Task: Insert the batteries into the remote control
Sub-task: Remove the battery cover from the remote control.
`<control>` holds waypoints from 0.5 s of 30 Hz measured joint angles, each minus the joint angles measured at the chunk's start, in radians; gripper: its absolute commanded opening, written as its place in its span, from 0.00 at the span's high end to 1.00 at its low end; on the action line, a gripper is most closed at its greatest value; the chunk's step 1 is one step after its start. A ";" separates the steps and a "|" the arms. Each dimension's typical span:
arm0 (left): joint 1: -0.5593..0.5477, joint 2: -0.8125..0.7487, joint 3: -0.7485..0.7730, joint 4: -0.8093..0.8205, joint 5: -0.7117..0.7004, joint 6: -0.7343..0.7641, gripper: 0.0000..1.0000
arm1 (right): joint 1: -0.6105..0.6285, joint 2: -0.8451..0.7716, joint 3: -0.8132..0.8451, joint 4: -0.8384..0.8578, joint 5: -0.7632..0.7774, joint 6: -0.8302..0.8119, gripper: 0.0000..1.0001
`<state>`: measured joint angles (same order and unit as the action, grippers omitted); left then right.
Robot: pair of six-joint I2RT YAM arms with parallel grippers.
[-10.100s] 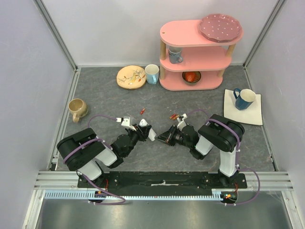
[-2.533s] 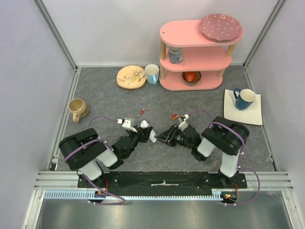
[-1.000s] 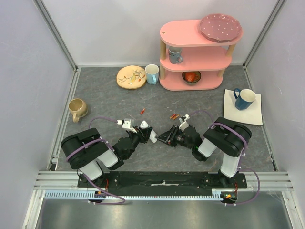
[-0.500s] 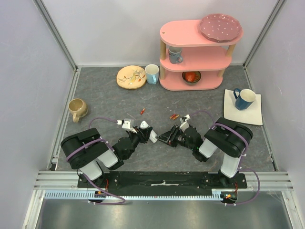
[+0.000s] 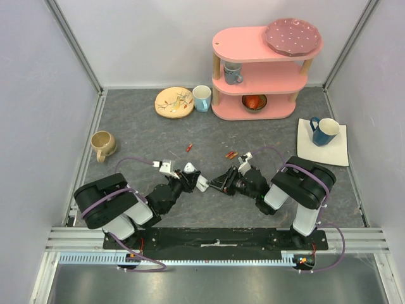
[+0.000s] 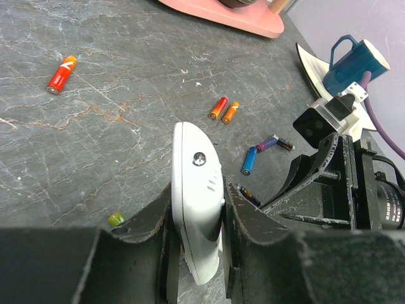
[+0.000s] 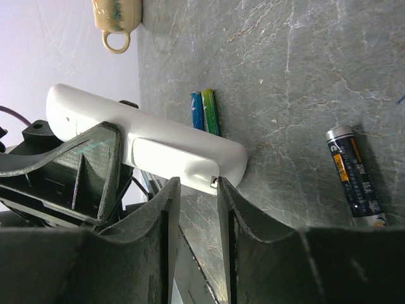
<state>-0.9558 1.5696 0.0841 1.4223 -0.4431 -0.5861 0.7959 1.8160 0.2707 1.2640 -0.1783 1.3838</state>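
Observation:
The white remote control (image 5: 195,176) is held on edge just above the table by my left gripper (image 5: 188,180), which is shut on it. In the left wrist view the remote (image 6: 197,180) stands between the two fingers. My right gripper (image 5: 216,183) faces it. Its fingers (image 7: 164,209) are a narrow gap apart with nothing between them, their tips at the remote's (image 7: 145,136) back near a small latch. Batteries lie loose on the table: a red one (image 6: 61,74), an orange pair (image 6: 223,109), a blue one (image 6: 249,161), a dark one (image 7: 353,177), and a blue and green pair (image 7: 204,112).
A beige mug (image 5: 102,145) stands at the left. A plate (image 5: 174,102) and a white cup (image 5: 202,98) are at the back. A pink shelf (image 5: 262,69) holds crockery at the back right. A blue mug (image 5: 324,130) sits on a white square plate at the right.
My left arm has shifted a little and brought the remote slightly closer to the right gripper. The right arm has barely moved.

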 measured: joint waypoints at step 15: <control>-0.002 -0.035 -0.015 -0.026 0.000 -0.001 0.98 | 0.000 0.010 0.000 0.017 -0.005 0.000 0.57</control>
<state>-0.9577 1.5341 0.0689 1.3964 -0.4431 -0.5873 0.7956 1.8263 0.2707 1.2812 -0.1833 1.3838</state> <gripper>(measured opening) 0.324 0.399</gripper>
